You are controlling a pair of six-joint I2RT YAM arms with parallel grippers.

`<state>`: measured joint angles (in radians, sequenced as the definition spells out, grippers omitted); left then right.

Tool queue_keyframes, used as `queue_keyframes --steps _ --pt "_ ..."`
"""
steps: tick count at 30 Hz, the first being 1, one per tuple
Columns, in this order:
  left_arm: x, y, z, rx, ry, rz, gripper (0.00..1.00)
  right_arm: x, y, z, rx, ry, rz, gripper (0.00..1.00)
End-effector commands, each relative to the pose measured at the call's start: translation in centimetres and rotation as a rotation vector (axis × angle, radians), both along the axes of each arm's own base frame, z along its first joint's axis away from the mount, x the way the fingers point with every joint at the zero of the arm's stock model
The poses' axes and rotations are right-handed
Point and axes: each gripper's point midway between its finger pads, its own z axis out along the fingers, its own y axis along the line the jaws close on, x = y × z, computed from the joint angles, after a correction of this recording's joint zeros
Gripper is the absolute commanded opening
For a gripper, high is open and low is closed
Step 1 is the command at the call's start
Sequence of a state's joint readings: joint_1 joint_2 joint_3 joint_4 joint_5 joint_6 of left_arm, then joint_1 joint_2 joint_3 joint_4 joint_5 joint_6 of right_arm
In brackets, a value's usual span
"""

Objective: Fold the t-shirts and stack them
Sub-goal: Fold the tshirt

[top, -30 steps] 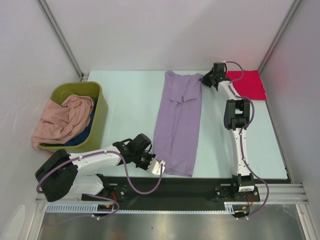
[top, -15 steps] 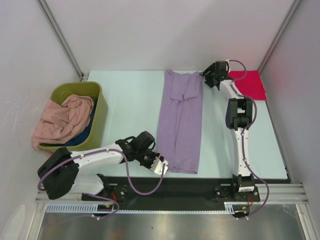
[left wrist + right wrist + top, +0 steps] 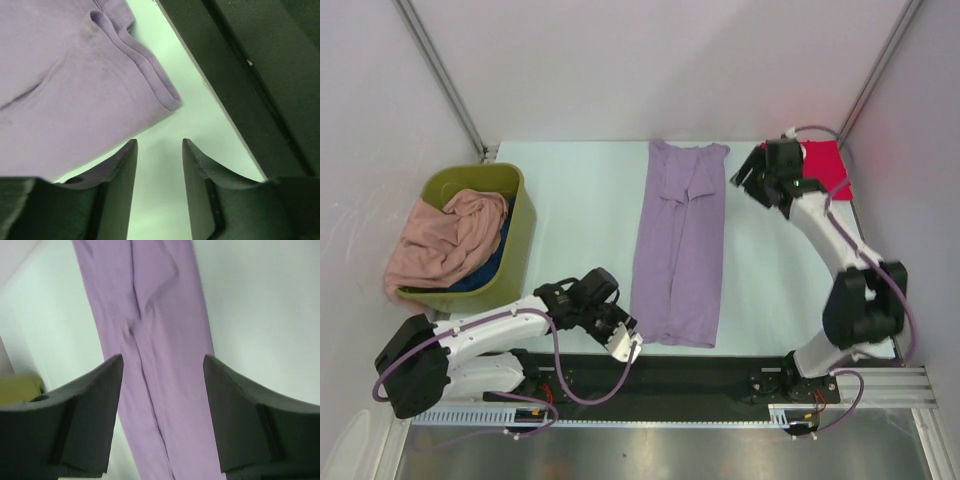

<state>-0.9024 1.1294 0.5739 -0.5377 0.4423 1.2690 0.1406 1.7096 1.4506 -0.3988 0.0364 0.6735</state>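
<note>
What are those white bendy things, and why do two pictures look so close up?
Those are two robot arms, bolted at the near edge of a table. Each ends in a two-finger gripper, like a little pincer. The big picture comes from a camera above and behind the arms. The close-up pictures come from small cameras on the wrists, so the dark shapes at the bottom are the robot's own fingers.

On the table lies a lavender t-shirt, folded into a long strip. A red t-shirt lies in the far right corner. At the left, a green bin holds a bunched-up pink t-shirt with a dark blue one under it.

The left gripper is by the strip's near corner, and the right gripper is near its far end. Both are open and hold nothing.
</note>
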Motion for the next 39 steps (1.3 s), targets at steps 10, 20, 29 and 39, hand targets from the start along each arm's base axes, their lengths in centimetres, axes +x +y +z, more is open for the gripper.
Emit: queue_keyframes --steps 10,20,29,39 --pt "-2.9 -0.8 -3.3 0.067 -0.098 -0.219 0.49 -28.1 5.5 -10.7 -0.062 0.396 0.199 0.67" --pt "-2.4 -1.7 -3.5 0.068 -0.125 -0.174 0.45 -35.0 10.0 -14.9 0.034 0.486 0.298 0.63" --pt "-2.0 -1.6 -3.7 0.061 -0.142 -0.149 0.14 -35.1 9.9 -17.1 0.016 0.519 0.300 0.39" --pt "-3.7 -1.7 -1.1 0.050 0.009 -0.056 0.00 -38.3 9.8 -17.1 0.067 0.600 0.374 0.00"
